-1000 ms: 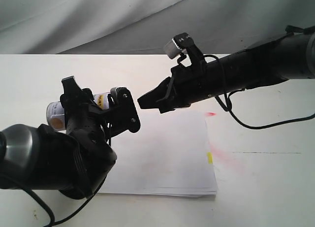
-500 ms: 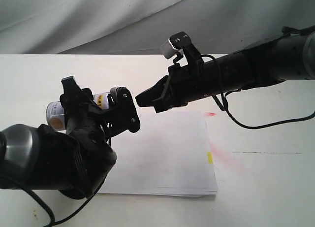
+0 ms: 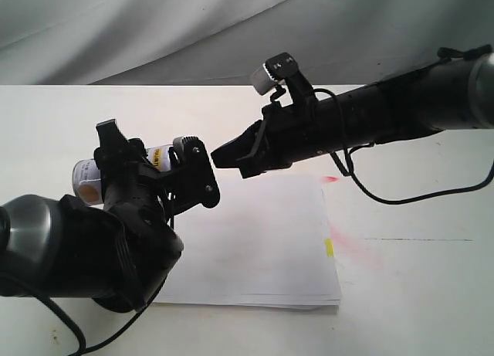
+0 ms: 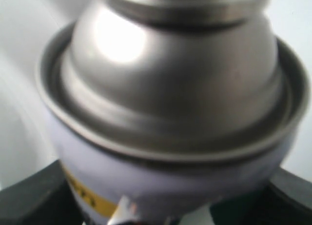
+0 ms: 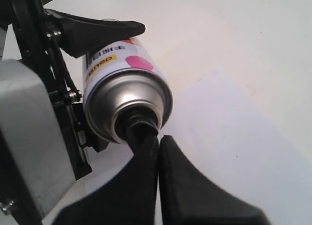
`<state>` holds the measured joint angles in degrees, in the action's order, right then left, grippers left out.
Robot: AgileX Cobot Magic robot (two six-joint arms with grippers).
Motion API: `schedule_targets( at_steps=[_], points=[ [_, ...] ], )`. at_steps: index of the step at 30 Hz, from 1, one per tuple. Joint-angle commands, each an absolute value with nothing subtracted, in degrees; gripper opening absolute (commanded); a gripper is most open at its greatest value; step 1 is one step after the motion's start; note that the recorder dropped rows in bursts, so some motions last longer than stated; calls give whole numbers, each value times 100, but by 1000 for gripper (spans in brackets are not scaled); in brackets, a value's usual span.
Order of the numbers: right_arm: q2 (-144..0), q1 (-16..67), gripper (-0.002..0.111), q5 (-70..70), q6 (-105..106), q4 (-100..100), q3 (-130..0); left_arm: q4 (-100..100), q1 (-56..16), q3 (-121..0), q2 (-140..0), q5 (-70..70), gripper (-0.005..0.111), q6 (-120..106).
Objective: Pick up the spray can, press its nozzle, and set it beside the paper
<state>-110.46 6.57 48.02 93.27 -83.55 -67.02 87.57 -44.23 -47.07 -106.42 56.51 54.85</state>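
Note:
My left gripper is shut on the spray can, holding it on its side above the table's left part. The left wrist view is filled by the can's silver dome, with the left gripper closed on the labelled body. My right gripper is shut, and its tips meet the black nozzle on the spray can. One fingertip rests against the nozzle. The white paper lies flat below both grippers, a yellow mark at its right edge.
A red stain marks the white table just right of the paper. A grey cloth backdrop hangs behind the table. A black cable trails from the right arm over the table.
The right gripper has moved a little to the left, closing the gap to the can's top. The left gripper and the can have stayed still.

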Motion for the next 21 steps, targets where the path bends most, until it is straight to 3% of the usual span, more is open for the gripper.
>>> schedule_targets(
  at_steps=[1,21],
  points=[
    [-11105,805,0,4828,9658,-8853,-6748,8888,-4458,-4767,-10604,5868,0,5500],
    [-11456,1204,0,4708,9677,-8903,-7081,8888,-4458,-4767,-10604,5834,0,5498]
  ],
)
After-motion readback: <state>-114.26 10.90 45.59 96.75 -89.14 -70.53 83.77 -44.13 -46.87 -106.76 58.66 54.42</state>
